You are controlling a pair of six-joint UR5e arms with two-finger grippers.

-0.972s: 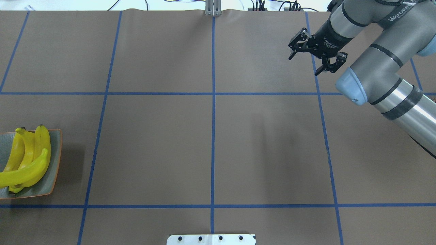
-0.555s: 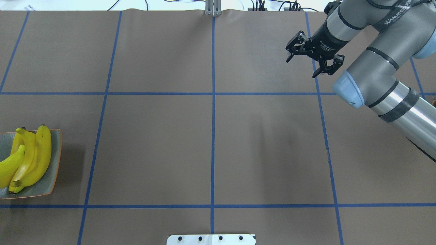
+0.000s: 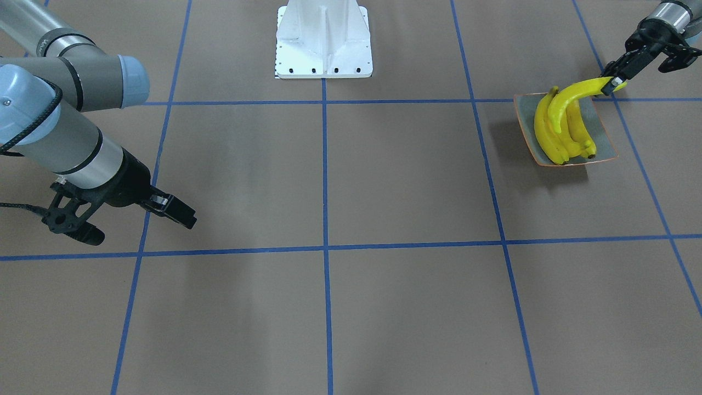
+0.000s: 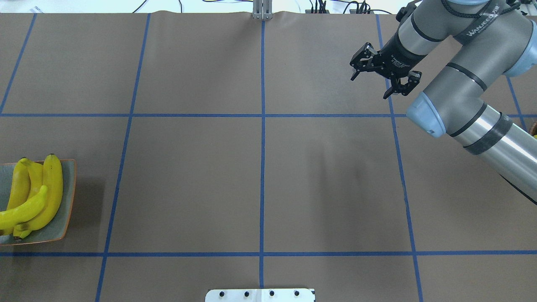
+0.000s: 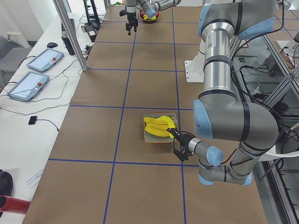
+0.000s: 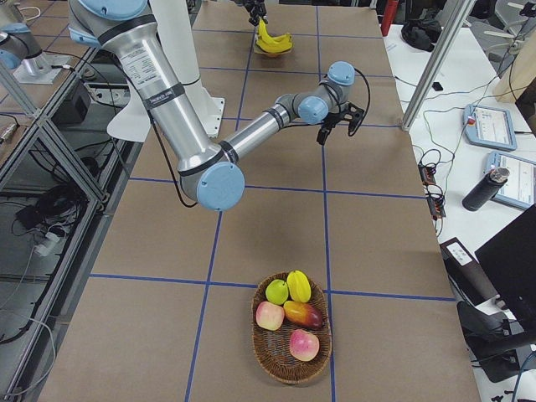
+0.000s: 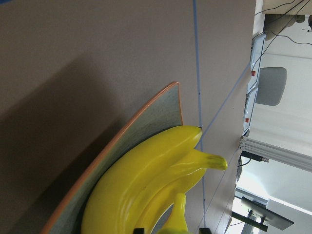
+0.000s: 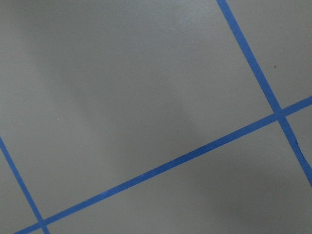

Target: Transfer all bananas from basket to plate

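Note:
Three yellow bananas (image 3: 570,137) lie side by side on the grey-green plate (image 3: 602,134) with the orange rim; they also show at the overhead view's left edge (image 4: 50,188) on the plate (image 4: 69,184). My left gripper (image 3: 613,83) is shut on the end of a fourth banana (image 3: 576,94), which lies slanted across the others (image 4: 23,209); I cannot tell whether it touches them. The left wrist view shows the bananas (image 7: 141,190) and plate rim (image 7: 122,141) close below. My right gripper (image 4: 369,87) is open and empty over the far right of the table (image 3: 141,230).
A wicker basket (image 6: 261,335) near the robot's right end of the table holds apples, a mango and other fruit, with no banana showing. The white robot base (image 3: 323,41) stands at the table's near edge. Blue tape lines cross the brown table cover.
The held banana drew back to the left over the plate, then came right again across the other bananas. My right gripper drifted a little nearer and left, still open.

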